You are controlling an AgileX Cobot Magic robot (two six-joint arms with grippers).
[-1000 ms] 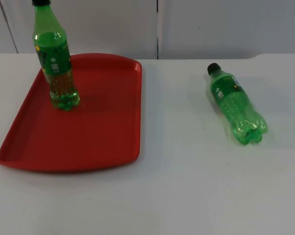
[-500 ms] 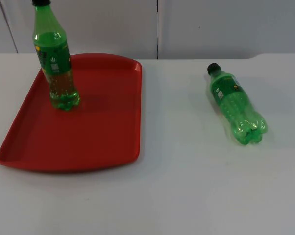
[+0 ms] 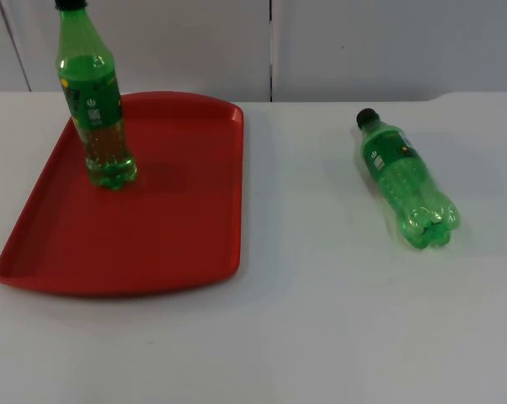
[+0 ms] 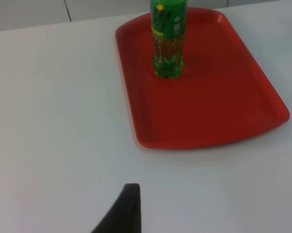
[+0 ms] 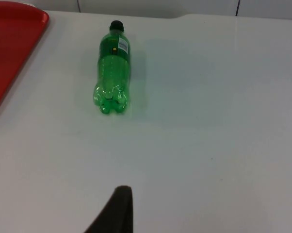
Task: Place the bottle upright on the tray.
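A red tray [image 3: 178, 236] lies on the left half of the white table. One green bottle with a black cap [image 3: 93, 109] stands upright on the tray's far left part. A second green bottle [image 3: 402, 181] lies on its side on the bare table to the right of the tray, cap towards the wall. My left gripper [image 4: 124, 211] hangs back over bare table, well short of the tray [image 4: 223, 111] and the upright bottle [image 4: 168, 43]. My right gripper [image 5: 117, 211] waits a good way from the lying bottle [image 5: 113, 68], touching nothing.
The grey partition wall [image 3: 270, 42] closes off the far edge of the table. White table surface [image 3: 321, 320] stretches between the tray and the lying bottle and along the front. A strip of the tray's edge [image 5: 10, 53] sits beside the lying bottle.
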